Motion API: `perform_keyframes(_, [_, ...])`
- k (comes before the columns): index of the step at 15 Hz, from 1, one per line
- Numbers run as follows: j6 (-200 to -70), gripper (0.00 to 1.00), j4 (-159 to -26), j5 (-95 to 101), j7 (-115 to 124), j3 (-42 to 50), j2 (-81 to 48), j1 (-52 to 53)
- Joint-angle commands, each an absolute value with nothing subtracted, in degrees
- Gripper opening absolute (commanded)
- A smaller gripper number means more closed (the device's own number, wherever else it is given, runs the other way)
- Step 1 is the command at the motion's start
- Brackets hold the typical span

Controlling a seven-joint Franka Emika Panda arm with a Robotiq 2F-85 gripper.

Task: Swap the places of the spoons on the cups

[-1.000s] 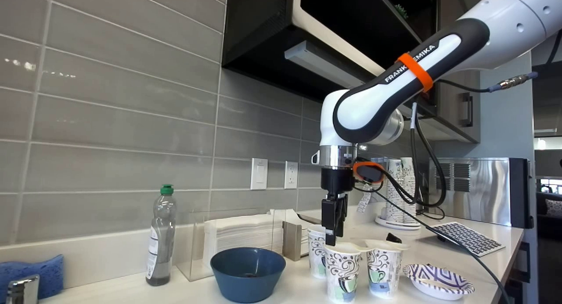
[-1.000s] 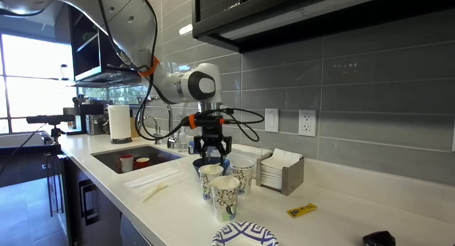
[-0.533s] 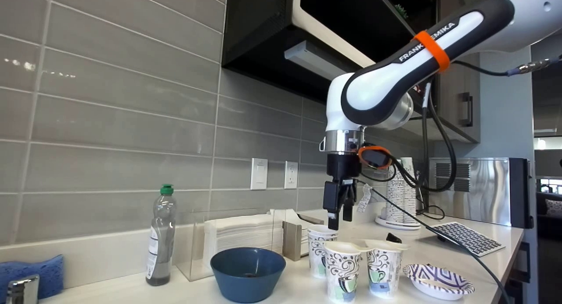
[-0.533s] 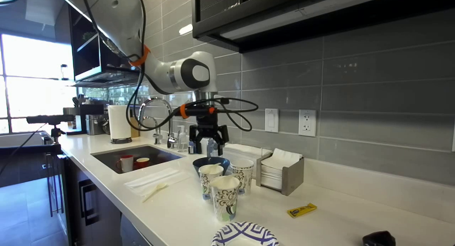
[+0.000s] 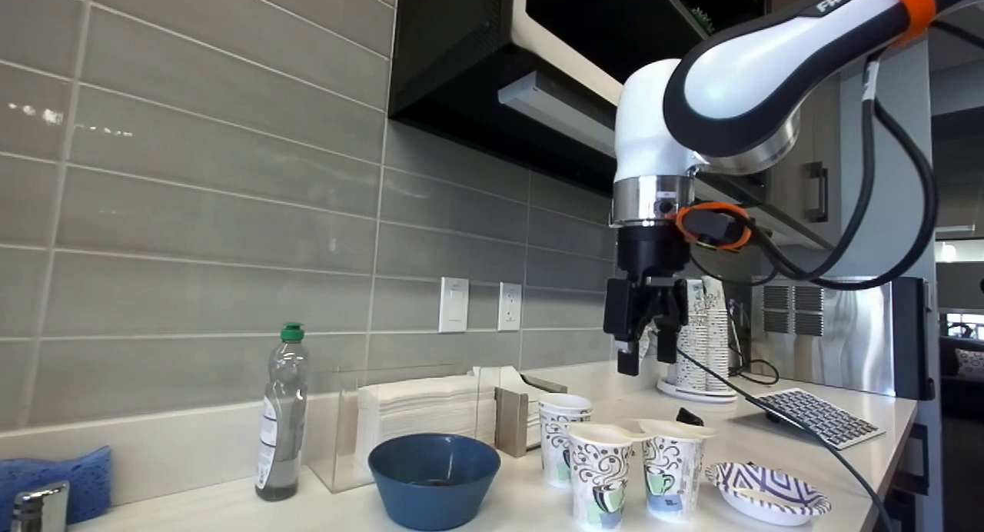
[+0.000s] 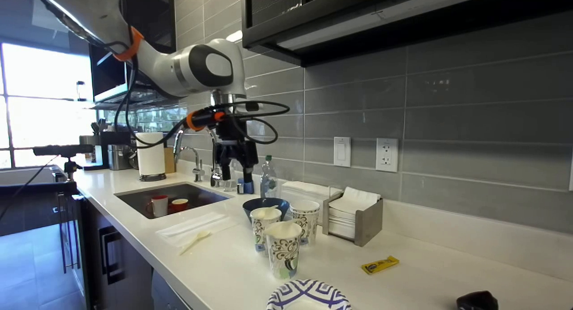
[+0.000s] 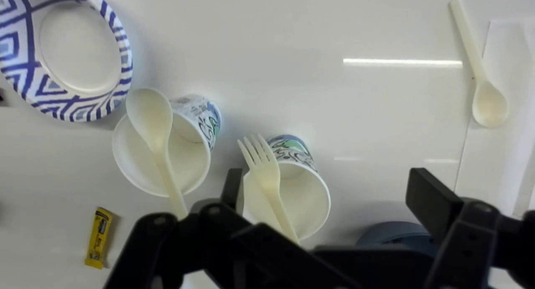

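Note:
A cream spoon (image 7: 154, 126) lies across a white patterned cup (image 7: 196, 168); that cup also shows in both exterior views (image 5: 673, 478) (image 6: 284, 256). A cream fork (image 7: 267, 176) lies across the neighbouring cup (image 7: 309, 201), seen too in both exterior views (image 5: 602, 482) (image 6: 259, 229). Another cream spoon (image 7: 489, 101) lies on the counter, partly on a napkin (image 6: 192, 225). A third patterned cup (image 6: 306, 216) stands behind, with nothing seen lying on it. My gripper (image 7: 328, 188) is open and empty, well above the cups in both exterior views (image 5: 648, 357) (image 6: 237, 175).
A blue bowl (image 5: 434, 486) stands beside the cups. A patterned dish (image 5: 769, 497) is on their other side. A napkin holder (image 6: 371, 220), a soap bottle (image 5: 280, 432) and a yellow packet (image 6: 380, 265) are near. A dark cabinet (image 5: 453, 48) hangs above.
My gripper has risen from near the cups, moving right in an exterior view and left in an exterior view. It stays open. The cups and utensils have not visibly moved.

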State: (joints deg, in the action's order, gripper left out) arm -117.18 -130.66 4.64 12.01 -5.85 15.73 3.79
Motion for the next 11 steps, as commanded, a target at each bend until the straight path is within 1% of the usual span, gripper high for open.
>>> perform_keyframes(1, [-115.25,1.0,-135.92,5.36,18.82,-8.14,23.33,3.57])
perform_keyframes(5, [-114.96,1.0,-139.28,5.67,21.92,-9.87,27.28,3.26])
perform_keyframes(6, [-114.88,1.0,-136.49,4.6,20.0,-9.32,24.22,3.45])
perform_keyframes(11, [-114.88,1.0,-138.28,4.66,20.66,-9.67,26.01,3.35])
